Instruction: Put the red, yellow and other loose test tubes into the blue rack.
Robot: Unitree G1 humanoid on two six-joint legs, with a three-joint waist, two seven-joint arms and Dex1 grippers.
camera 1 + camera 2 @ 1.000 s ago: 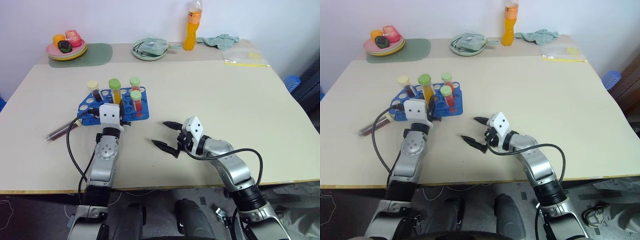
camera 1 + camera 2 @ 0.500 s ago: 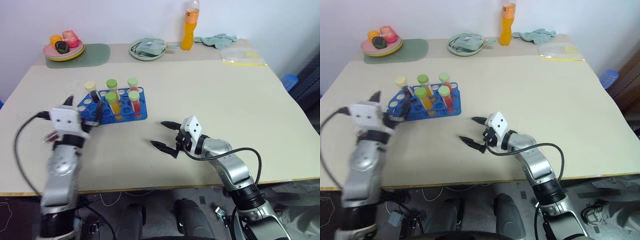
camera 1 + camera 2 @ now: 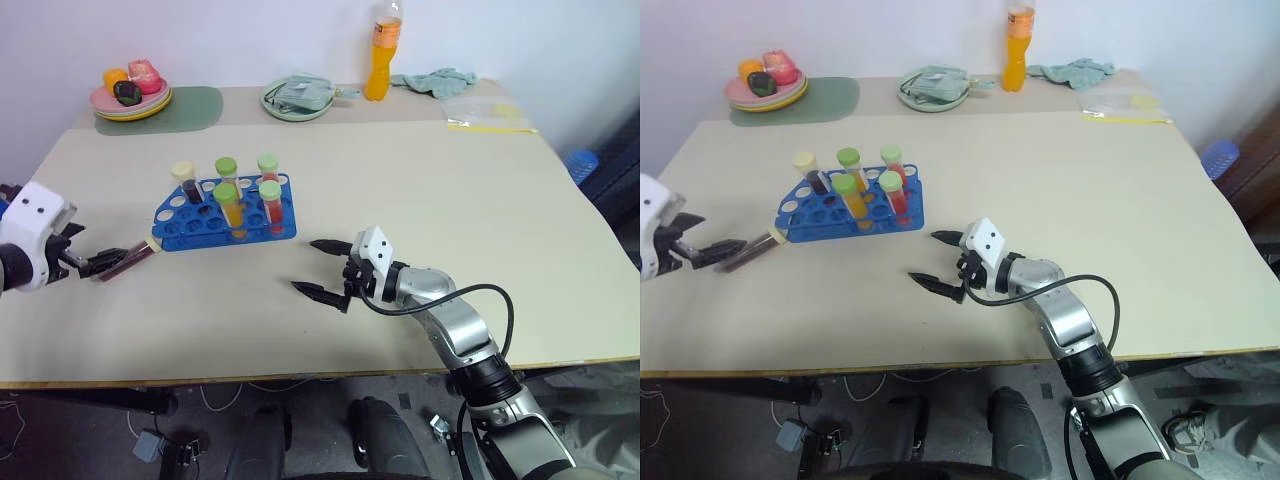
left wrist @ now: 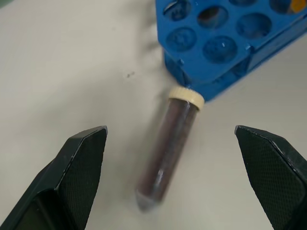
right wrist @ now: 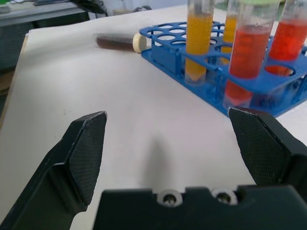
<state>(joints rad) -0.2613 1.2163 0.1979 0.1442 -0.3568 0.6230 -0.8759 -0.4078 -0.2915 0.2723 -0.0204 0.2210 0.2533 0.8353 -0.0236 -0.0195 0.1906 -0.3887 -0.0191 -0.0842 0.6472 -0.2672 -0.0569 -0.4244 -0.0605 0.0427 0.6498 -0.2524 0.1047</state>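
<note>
The left pincer stands with its fingers wide apart at the left edge of the bench, empty, its tips flanking the rounded end of a loose dark maroon tube without touching it; the right pincer hangs near the middle of the bench, fingers spread wide, holding nothing. The maroon tube lies flat, its cream cap just beside the near left corner of the blue rack; five tubes stand upright in the rack, red, yellow-orange and one dark. Far back sit an orange bottle, a plate of food on a green mat, a bowl and a crumpled cloth; the left arm is cut off by the picture's left edge.
</note>
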